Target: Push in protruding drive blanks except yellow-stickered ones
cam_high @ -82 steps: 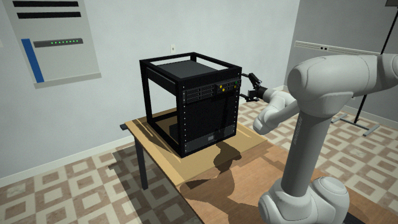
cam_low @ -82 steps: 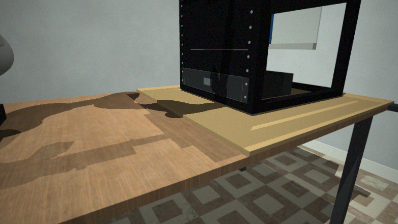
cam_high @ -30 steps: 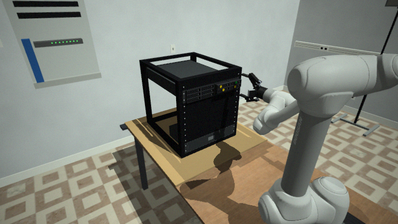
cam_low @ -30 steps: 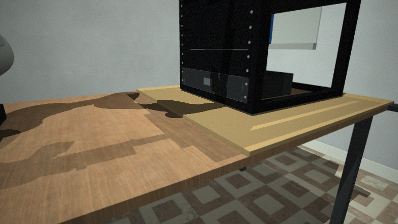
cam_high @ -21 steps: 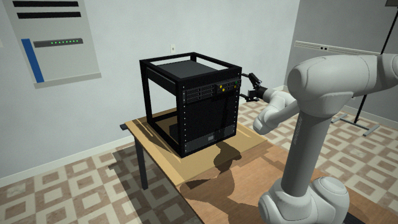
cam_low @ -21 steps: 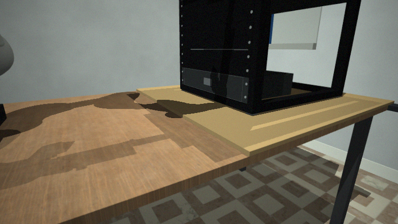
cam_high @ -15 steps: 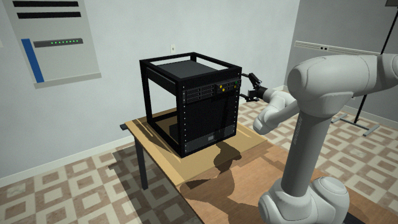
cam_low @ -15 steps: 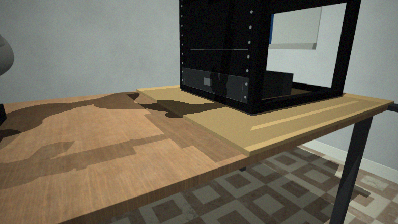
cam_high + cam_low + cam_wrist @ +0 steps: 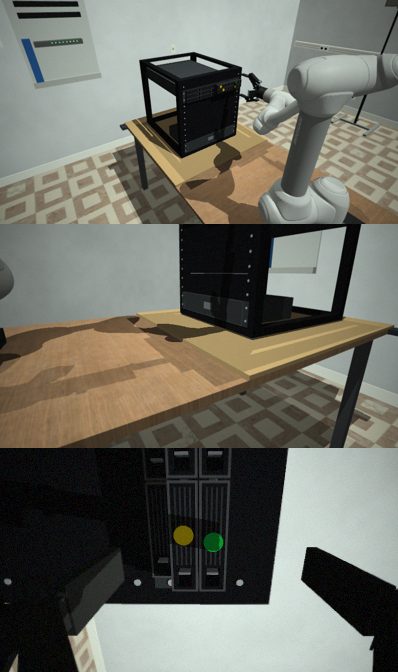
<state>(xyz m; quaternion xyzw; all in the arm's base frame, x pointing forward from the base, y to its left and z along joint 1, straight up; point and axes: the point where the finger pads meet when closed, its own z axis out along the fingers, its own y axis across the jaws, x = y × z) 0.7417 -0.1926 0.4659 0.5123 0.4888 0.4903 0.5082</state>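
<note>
The black open-frame rack [image 9: 144, 83] [image 9: 345, 271] [image 9: 250, 523] stands on a tan mat [image 9: 194, 164] [image 9: 278, 349] on the wooden table [image 9: 250, 178] [image 9: 83, 349]. A row of drive blanks [image 9: 200, 93] runs across its upper front. At the row's right end are blanks with yellow stickers [image 9: 220, 86] [image 9: 183, 535] and one with a green sticker [image 9: 236, 82] [image 9: 213, 542]. A plain blank [image 9: 159, 528] beside the yellow one seems to sit further in. My gripper [image 9: 244, 84] [image 9: 212, 564] is open and empty, just in front of the rack's upper right corner, facing the green-stickered blank.
A grey panel [image 9: 208, 138] [image 9: 214, 307] fills the rack's bottom front. A wall poster [image 9: 55, 42] hangs at the back left. A tripod stand [image 9: 361, 111] is on the floor at the right. My arm's base [image 9: 303, 200] is on the table's near end.
</note>
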